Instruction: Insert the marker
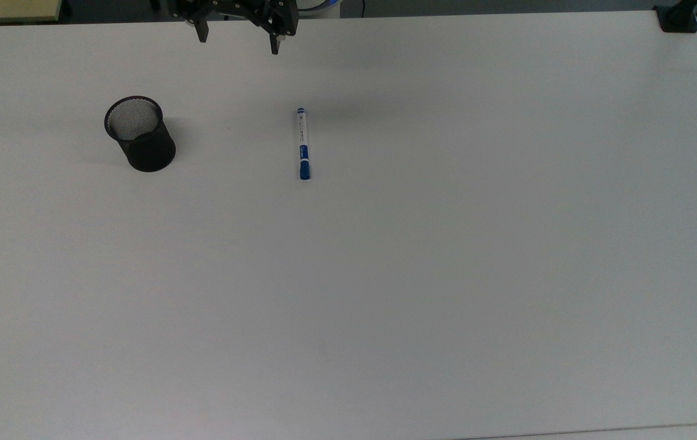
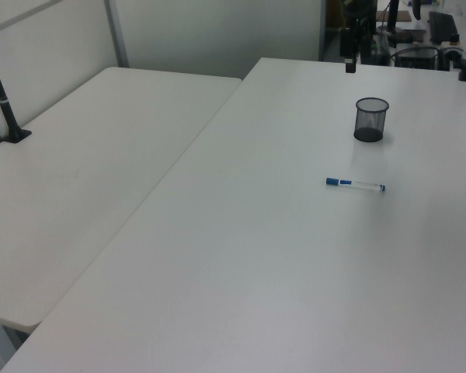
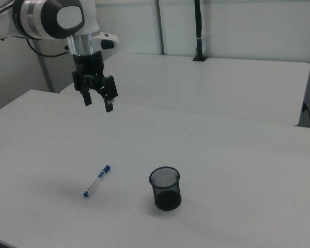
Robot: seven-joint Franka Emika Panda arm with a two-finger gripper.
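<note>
- One black mesh cup (image 1: 140, 134) toward the top view's left, standing upright with nothing in it. Just one marker (image 1: 303, 144) too, well apart to the cup's right.
- The marker's lying flat on the white table (image 1: 446, 275): white barrel, blue cap, little blue end tip, and printing too small for me to read.
- My gripper (image 3: 97, 102) hangs above the table, fingers spread apart and holding nothing; the top view's upper edge cuts it off.
</note>
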